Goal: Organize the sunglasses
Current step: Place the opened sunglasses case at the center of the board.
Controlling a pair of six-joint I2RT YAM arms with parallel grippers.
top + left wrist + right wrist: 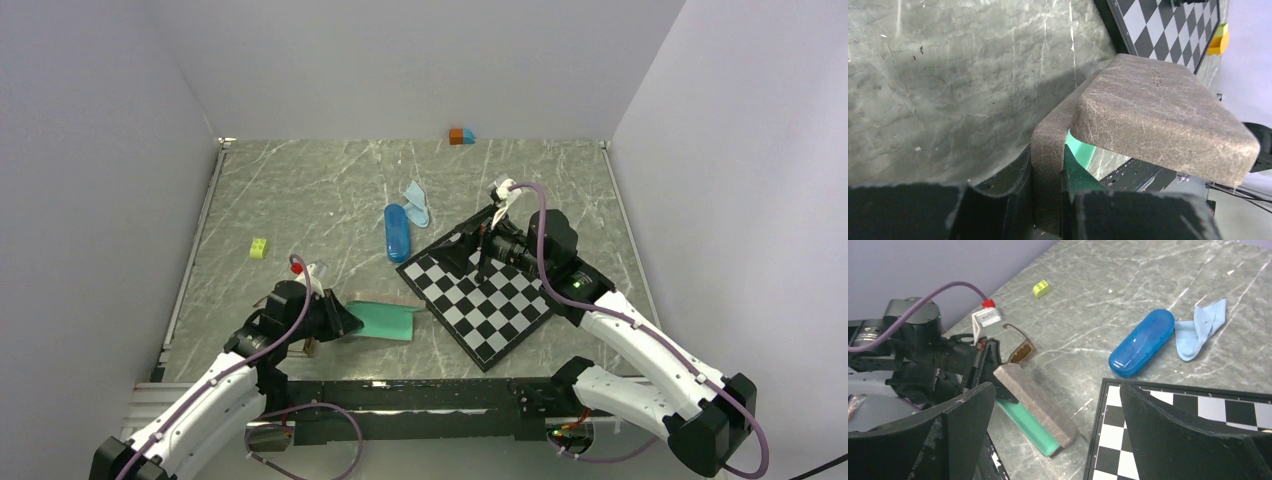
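The left claw (1048, 176) is shut tight on the rough brown lid (1158, 115) of a green case (1030, 429), holding it a little open. The right claw (1058, 420) is wide open with nothing in it, over the checkered board (1198, 410). The brown sunglasses (1020, 351) lie on the table (1088, 315) just behind the left claw. They look light, thin and easy to break, so I would grab the frame, not the lenses. The right wrist view shows them; from the top, the arm partly hides them. I see no purple pair.
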